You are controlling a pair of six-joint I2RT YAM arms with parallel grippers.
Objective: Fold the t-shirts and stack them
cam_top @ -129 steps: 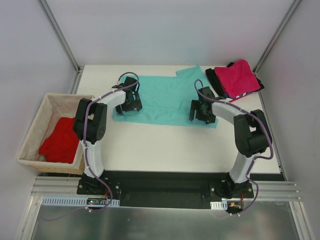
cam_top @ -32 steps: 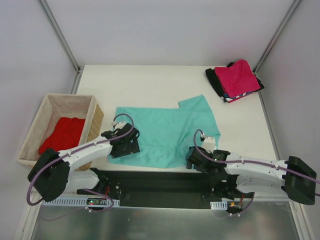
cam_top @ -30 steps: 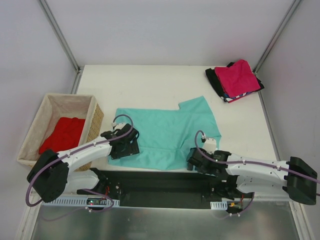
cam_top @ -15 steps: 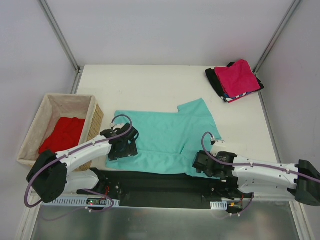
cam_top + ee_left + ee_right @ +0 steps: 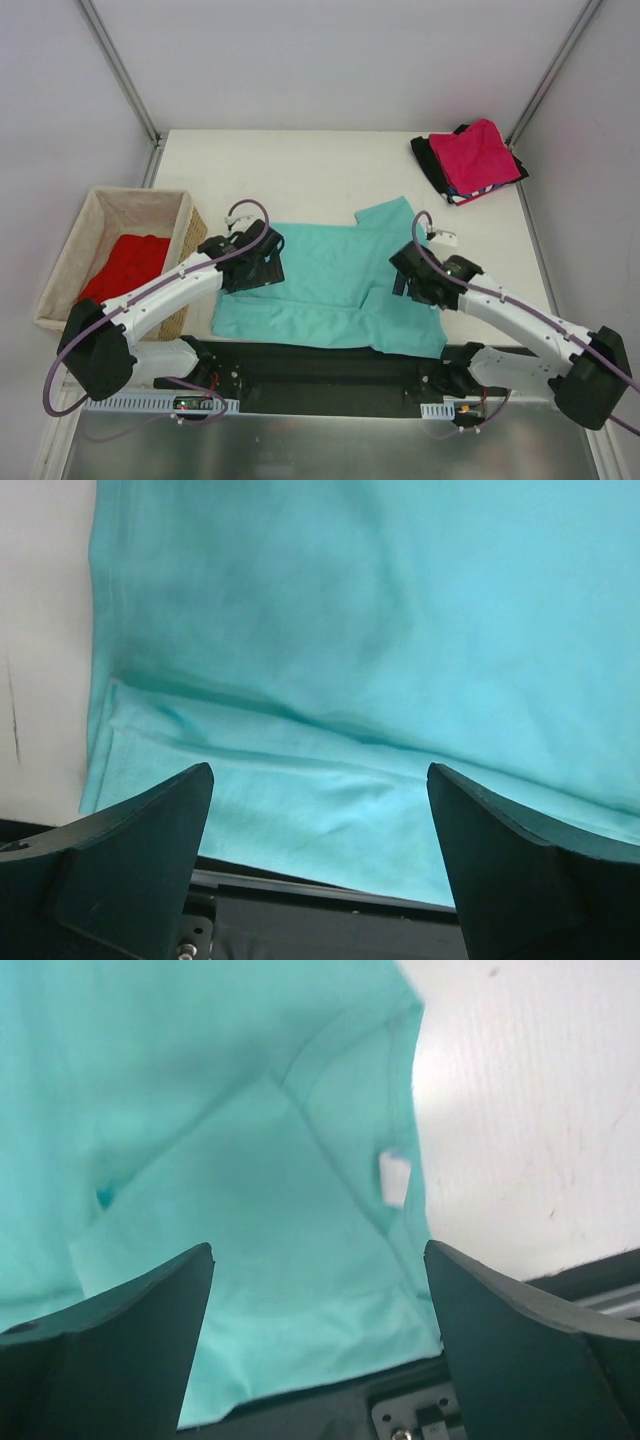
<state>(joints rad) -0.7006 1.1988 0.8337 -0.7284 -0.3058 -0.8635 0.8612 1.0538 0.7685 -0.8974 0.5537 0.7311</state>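
Observation:
The teal-green t-shirt (image 5: 330,285) lies spread at the table's near edge, its lower edge hanging over the black rail. It fills the left wrist view (image 5: 360,660) and the right wrist view (image 5: 220,1160). My left gripper (image 5: 252,268) is open and empty over the shirt's left part. My right gripper (image 5: 418,280) is open and empty over its right part, near a white label (image 5: 394,1178). The magenta-pink t-shirt (image 5: 480,155) tops a folded stack with the black t-shirt (image 5: 432,160) and a striped edge (image 5: 462,197) at the far right. The bright red t-shirt (image 5: 125,272) lies in the basket.
The tan wicker basket (image 5: 70,255) stands off the table's left side. The black base rail (image 5: 330,370) runs along the near edge. The enclosure's white walls and metal posts (image 5: 120,70) close in the back and sides.
Both arms dragged the teal shirt from the table's middle to the near edge, let go of it, and have now pulled back up over it with jaws open.

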